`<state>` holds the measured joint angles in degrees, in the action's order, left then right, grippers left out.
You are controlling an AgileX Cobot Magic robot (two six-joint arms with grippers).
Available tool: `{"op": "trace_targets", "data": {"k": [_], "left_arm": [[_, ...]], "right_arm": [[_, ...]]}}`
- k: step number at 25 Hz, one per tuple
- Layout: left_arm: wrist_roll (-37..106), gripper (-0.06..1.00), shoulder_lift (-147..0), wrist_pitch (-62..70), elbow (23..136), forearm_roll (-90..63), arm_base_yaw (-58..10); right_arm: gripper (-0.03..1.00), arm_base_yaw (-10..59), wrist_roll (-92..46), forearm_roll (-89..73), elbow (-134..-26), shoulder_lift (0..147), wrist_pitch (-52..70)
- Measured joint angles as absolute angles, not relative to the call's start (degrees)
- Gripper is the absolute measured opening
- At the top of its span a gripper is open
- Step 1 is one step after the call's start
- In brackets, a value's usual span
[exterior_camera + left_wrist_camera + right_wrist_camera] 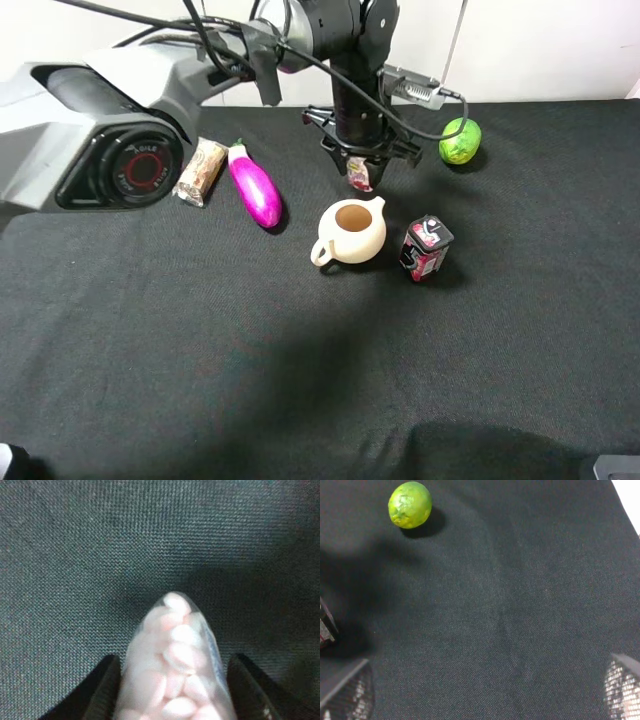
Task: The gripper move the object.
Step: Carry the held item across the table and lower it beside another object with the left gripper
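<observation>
I have the small plastic bag clamped in the left gripper, the jaws closed on its sides, just behind the teapot. Its long axis runs roughly vertical, with the free end pointing down at the black woven cloth. I cannot tell whether it touches. The right gripper is spread wide and holds nothing. A white wall stands behind the table.

Near side blocked: a cream ceramic teapot sits just before the black claw gripper and its small clear plastic bag. Flanking the teapot's right, a dark red-black carton; purple plastic eggplant left, green round fruit back right. Nearer the camera the black cloth table lies open.
</observation>
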<state>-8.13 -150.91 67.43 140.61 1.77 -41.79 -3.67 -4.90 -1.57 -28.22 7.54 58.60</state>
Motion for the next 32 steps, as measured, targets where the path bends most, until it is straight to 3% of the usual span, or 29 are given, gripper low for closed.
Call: {"op": "trace_targets", "data": {"k": [32], "left_arm": [[-8.89,0.5,-151.97,67.43,140.61,2.74,-41.79]], "right_arm": [[0.69,-3.67,-4.9,-1.52,-28.22,7.54,58.55]]}}
